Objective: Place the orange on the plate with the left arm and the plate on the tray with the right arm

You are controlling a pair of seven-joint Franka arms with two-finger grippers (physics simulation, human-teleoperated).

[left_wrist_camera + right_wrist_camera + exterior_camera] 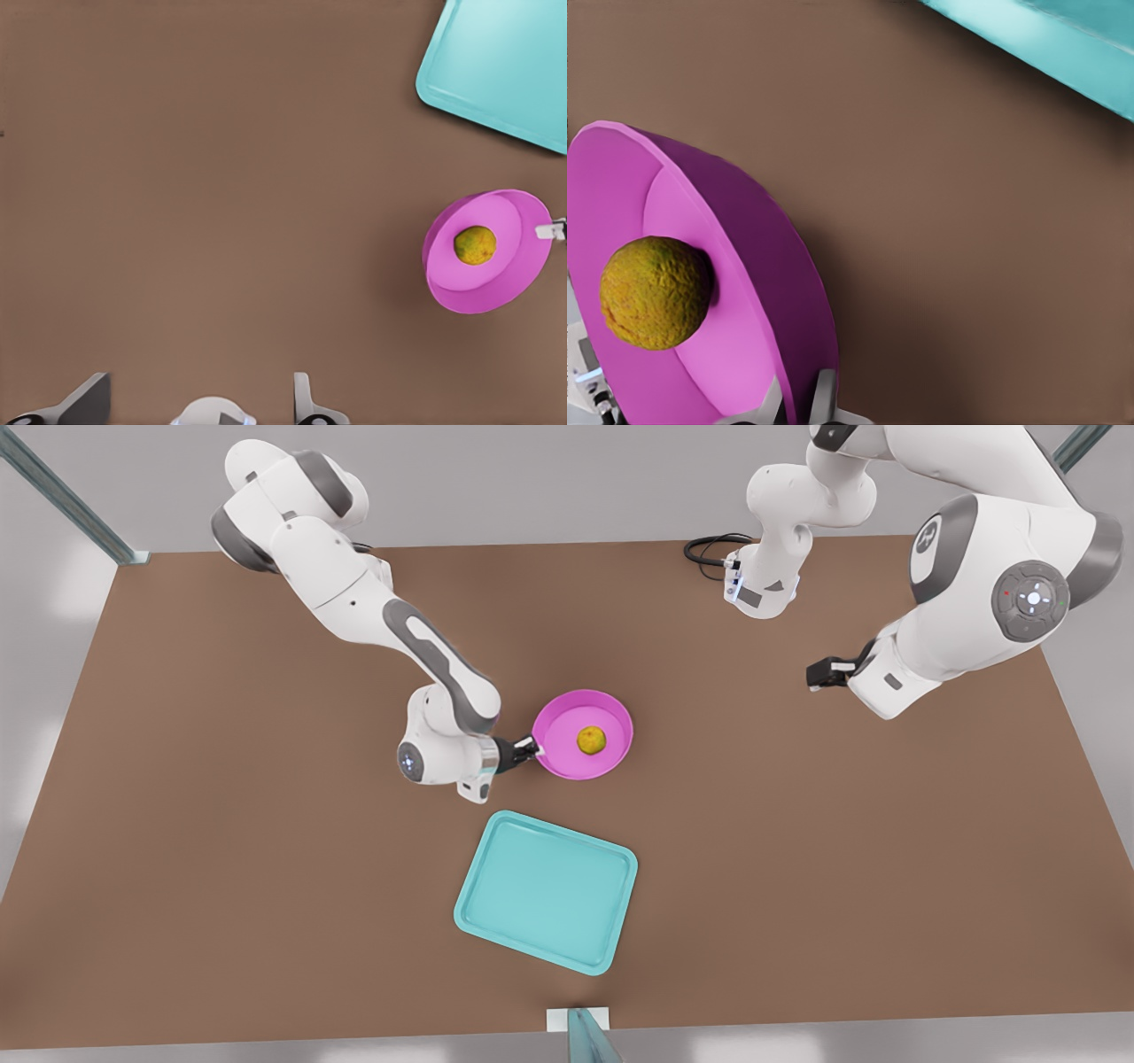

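teal tray (547, 891) rests on brown table (221, 850), grey walls (532, 478) behind.

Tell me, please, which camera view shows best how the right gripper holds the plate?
The right wrist view: the right gripper has its fingers either side of the plate rim, the orange inside. The front view shows the grip from farther off, at the rim on its left. The left wrist view shows a fingertip at the rim.

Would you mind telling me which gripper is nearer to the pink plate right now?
The right gripper: its fingers pinch the plate rim at the front view's left. The left gripper waits well away, at the front view's right, open above bare table.
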